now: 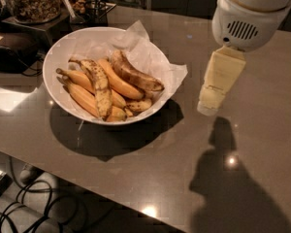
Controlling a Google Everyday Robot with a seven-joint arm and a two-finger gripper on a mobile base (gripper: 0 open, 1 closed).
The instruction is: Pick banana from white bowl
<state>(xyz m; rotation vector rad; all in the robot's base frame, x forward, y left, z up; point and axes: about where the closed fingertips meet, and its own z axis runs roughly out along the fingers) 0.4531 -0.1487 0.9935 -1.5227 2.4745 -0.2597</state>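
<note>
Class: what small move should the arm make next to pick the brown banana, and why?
Probably shift the gripper sideways toward the white bowl. It hangs above the table beside the bowl, not over it, while the brown banana lies atop the pile on the side nearest the gripper.
</note>
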